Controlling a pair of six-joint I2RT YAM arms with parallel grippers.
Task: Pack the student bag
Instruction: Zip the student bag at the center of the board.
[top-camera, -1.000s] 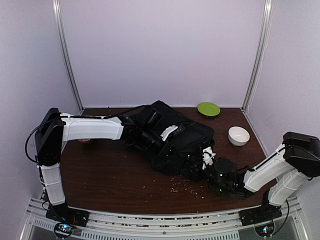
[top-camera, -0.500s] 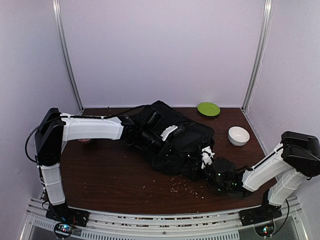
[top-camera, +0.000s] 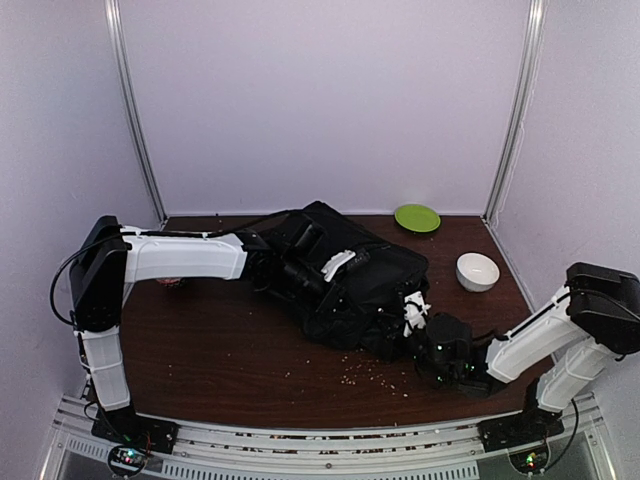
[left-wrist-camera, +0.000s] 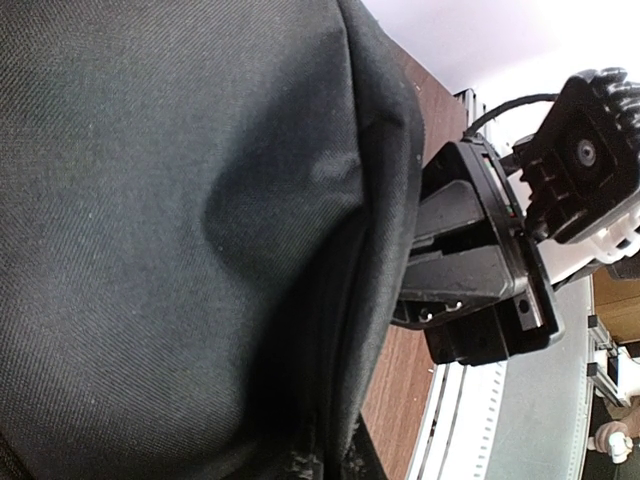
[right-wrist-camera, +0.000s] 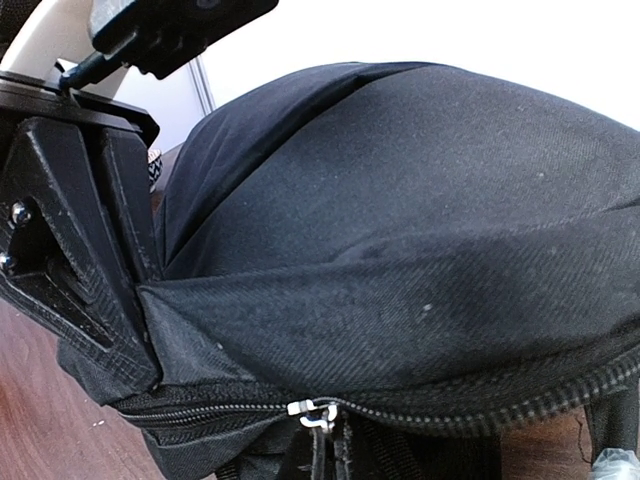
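The student bag (top-camera: 345, 285), a large black fabric backpack, lies in the middle of the table. My left gripper (top-camera: 330, 275) reaches over it from the left. In the right wrist view the left gripper (right-wrist-camera: 140, 300) is shut on a fold of the bag's fabric. My right gripper (top-camera: 408, 322) sits at the bag's near right corner. A silver zipper slider (right-wrist-camera: 315, 413) shows on the zipper line there. Its pull cords run down between the right gripper's shut jaws, whose tips show at the bottom frame edge. Black fabric (left-wrist-camera: 180, 220) fills the left wrist view, with the right gripper (left-wrist-camera: 440, 250) against it.
A green plate (top-camera: 417, 217) lies at the back right and a white bowl (top-camera: 478, 271) stands right of the bag. Small crumbs (top-camera: 370, 372) are scattered on the brown table (top-camera: 220, 350) in front of the bag. A metal rail (top-camera: 330, 440) runs along the near edge.
The right gripper has shut at the bag's near corner, and its wrist has edged slightly toward the bag. The left arm and the bag have stayed in place.
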